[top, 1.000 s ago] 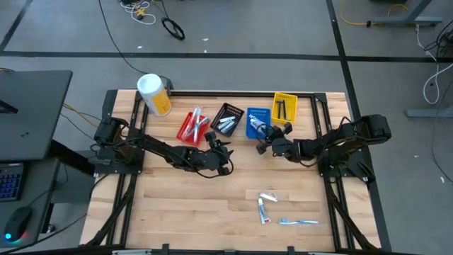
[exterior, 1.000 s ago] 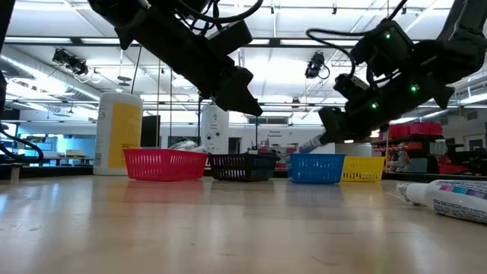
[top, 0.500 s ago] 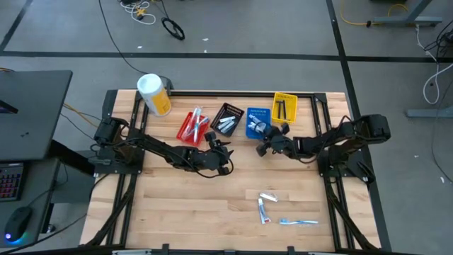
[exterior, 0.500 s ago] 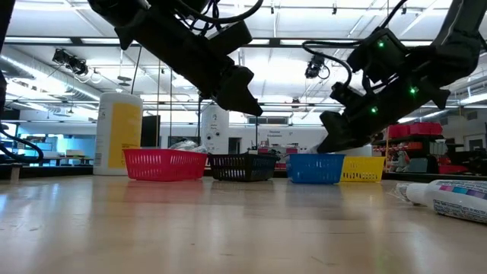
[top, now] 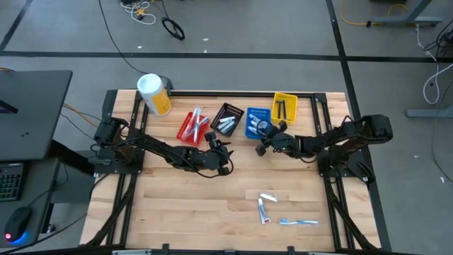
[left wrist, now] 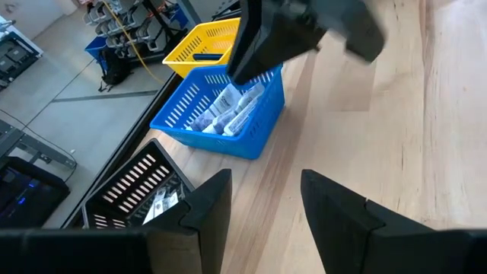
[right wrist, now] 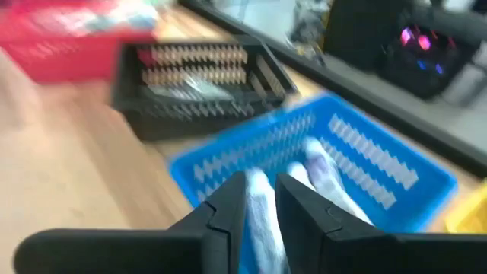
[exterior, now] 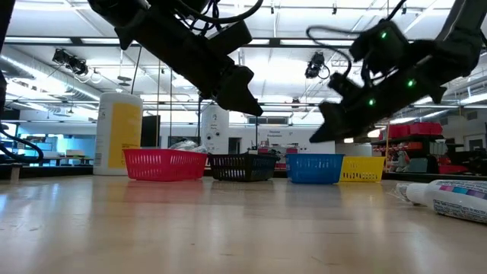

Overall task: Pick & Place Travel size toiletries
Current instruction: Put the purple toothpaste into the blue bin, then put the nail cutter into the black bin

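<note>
While both arms' jaws hang parted and empty, the wooden table (top: 191, 205) stands on grey floor (top: 233, 35).

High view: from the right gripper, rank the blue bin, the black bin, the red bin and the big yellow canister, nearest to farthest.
Measured from the right gripper, over the blue bin's near edge:
1. Blue bin, directly under and behind it.
2. Black bin, next toward the left arm's side.
3. Red bin, further that way.
4. Yellow canister, at the far left corner.
</note>
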Available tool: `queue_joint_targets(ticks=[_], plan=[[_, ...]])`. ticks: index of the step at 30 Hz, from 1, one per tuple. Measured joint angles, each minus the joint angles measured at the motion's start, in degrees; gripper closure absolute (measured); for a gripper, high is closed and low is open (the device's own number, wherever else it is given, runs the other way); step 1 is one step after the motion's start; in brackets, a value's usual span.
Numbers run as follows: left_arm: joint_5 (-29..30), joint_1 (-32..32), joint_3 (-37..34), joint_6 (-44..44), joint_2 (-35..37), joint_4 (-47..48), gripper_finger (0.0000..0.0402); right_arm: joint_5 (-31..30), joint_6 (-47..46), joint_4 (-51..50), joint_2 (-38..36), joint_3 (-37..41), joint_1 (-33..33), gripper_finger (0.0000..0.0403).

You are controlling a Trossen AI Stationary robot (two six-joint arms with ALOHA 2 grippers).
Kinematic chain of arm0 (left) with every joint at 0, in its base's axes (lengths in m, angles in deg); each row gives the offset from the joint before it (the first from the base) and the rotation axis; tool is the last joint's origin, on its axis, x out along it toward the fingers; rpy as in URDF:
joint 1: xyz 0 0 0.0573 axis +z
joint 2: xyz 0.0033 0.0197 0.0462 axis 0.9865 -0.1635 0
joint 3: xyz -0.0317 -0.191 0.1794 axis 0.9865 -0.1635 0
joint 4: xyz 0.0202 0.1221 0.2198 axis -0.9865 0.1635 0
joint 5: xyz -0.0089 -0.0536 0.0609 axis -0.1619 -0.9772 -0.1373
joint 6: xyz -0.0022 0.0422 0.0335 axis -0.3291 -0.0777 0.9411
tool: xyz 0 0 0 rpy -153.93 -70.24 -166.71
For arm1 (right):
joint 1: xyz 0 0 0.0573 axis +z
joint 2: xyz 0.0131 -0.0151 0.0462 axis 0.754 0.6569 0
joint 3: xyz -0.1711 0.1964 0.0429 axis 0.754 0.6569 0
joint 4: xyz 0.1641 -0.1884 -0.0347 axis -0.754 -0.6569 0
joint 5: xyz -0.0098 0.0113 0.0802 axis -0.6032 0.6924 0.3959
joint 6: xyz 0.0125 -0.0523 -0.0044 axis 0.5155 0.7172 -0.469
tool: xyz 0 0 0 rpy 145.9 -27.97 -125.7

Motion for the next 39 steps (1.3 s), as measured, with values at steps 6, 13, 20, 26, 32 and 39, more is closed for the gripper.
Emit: queue_joint_targets(ticks=[6,13,20,26,32,39], plan=[[0.0,0.0,0.0,0.0,0.0,0.0,0.0235,0.6,4.3,-2.2,-9.3,0.0,5.4,0.032],[-0.2,0.0,0.0,-0.8,0.0,0.0,0.0235,9.3,10.9,-8.2,-17.6,0.0,12.3,0.032],[-3.4,0.1,0.0,-3.2,0.0,-0.1,0.0235,20.3,15.1,-8.5,-17.5,0.0,13.8,0.032],[-6.8,0.3,0.0,-2.5,0.0,-0.2,0.0235,30.5,18.5,-8.6,-17.1,0.0,13.8,0.032],[-9.3,0.8,0.0,-0.2,0.0,-0.2,0.0235,30.3,17.5,-13.9,-17.1,0.0,13.8,0.032],[-9.3,3.4,0.0,-0.2,0.0,-0.4,0.0235,33.6,11.2,-15.4,-17.1,0.0,13.7,0.032]])
